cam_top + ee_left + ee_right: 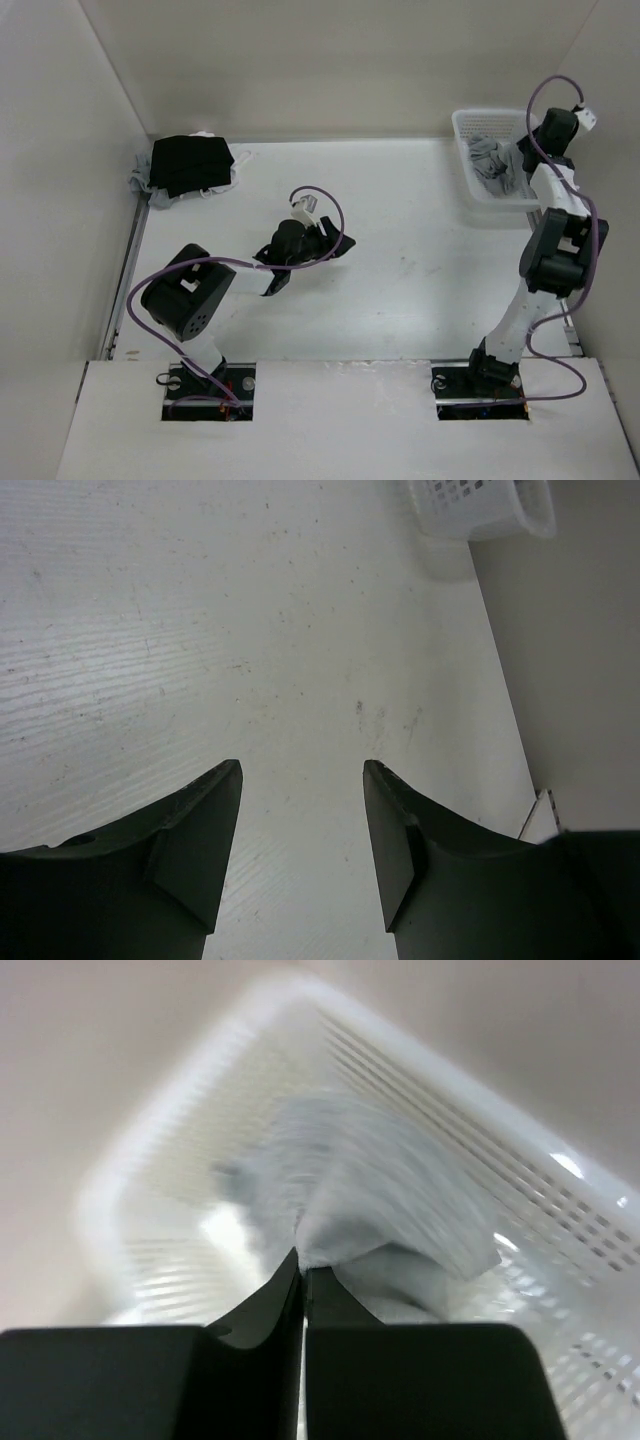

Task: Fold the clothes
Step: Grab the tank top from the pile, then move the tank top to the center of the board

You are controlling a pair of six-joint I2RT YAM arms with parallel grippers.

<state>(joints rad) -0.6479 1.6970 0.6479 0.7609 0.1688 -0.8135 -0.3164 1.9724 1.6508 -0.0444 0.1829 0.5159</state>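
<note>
The clothes, a grey knit garment (492,160), lie bunched in a white basket (466,152) at the back right. In the right wrist view the garment (380,1190) is blurred and rises from the basket (520,1210). My right gripper (302,1260) is shut with a fold of the grey cloth pinched at its tips. In the top view that gripper (520,160) is above the basket's right edge. My left gripper (302,780) hangs open over bare table, nothing between its fingers; in the top view the left gripper (335,243) is near the table's middle, far from the garment.
A black garment pile (192,165) with white and grey edges lies at the back left corner. White walls close the table at the back and both sides. The basket's corner (480,505) shows at the top of the left wrist view.
</note>
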